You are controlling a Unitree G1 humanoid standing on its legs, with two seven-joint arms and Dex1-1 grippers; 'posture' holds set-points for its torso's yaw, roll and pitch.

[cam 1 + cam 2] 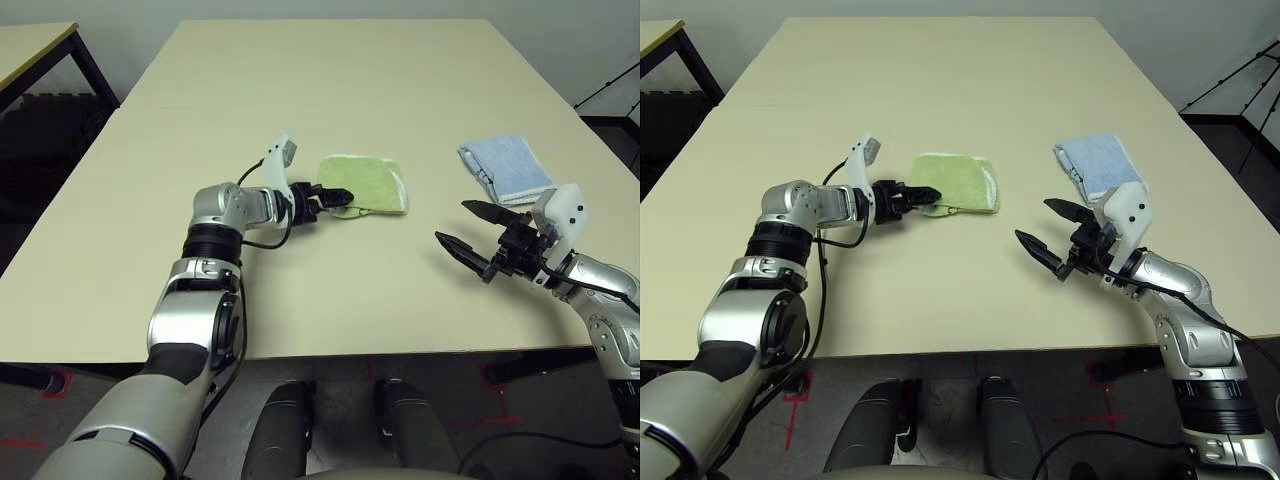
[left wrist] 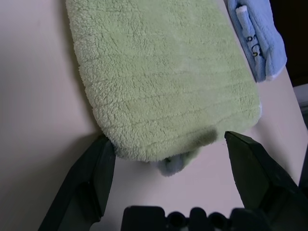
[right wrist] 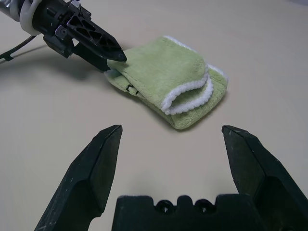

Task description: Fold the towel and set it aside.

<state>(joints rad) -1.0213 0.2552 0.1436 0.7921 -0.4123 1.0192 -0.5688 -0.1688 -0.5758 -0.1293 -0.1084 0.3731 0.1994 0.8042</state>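
**Towel folded, setting aside left to do**

At the tips of our left gripper (image 1: 333,198) lay the towel (image 1: 370,183), already doubled into a compact pad with its white-edged layers stacked on the side facing our right gripper (image 1: 470,232). We judged the folding done, or nearly so, while the setting aside was not yet done: the towel sat mid-table (image 1: 330,80), with the light blue cloth (image 1: 505,168) well apart beyond it.

Our left forearm reached forward and inward, the gripper angled down, its fingers spread wide on either side of the towel's near edge without clamping it. We could not tell whether a fingertip touched the cloth. Our right arm was held low near the table's edge, its gripper level, pointing inward toward the towel, fingers wide apart and empty.
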